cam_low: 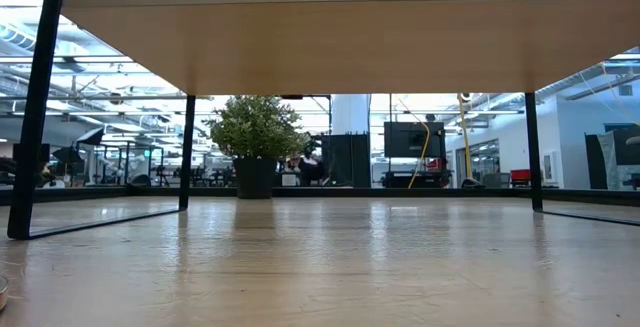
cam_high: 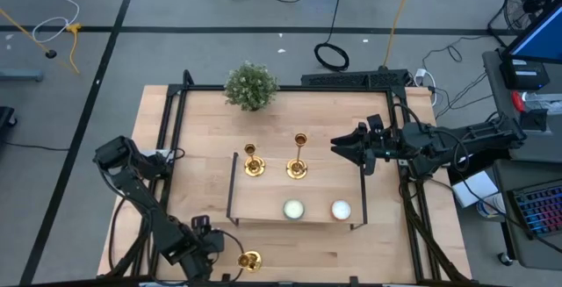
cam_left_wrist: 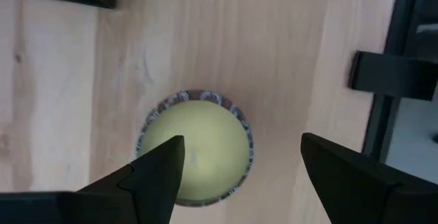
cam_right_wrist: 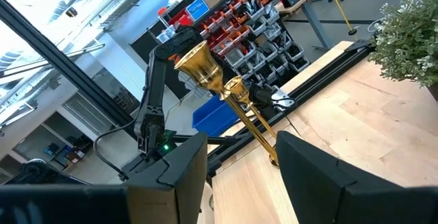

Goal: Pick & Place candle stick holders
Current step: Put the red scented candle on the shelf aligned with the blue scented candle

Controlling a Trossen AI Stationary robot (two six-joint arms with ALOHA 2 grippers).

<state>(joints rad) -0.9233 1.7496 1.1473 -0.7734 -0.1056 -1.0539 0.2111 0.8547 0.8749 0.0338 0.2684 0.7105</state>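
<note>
Candlesticks (cam_right_wrist: 243,111) stand upright just ahead of the right gripper (cam_right_wrist: 239,176), beyond its parted, empty fingers.

Three gold candle stick holders, two on the raised shelf and one on the table below

Two shiny gold holders are seen upright side by side on the wooden shelf, apart from each other, each with a round flared base, a thin stem and a small top cup; the left holder (cam_high: 253,161) stands toward the shelf's left end; the middle holder (cam_high: 299,157) stands near the shelf's centre; in the right wrist view their cups and stems overlap, the nearer cup (cam_right_wrist: 195,63) being set before the farther one (cam_right_wrist: 235,85); the third holder (cam_high: 249,260) is placed on the table top near the front edge, in front of the shelf, its round base visible from above.
</note>
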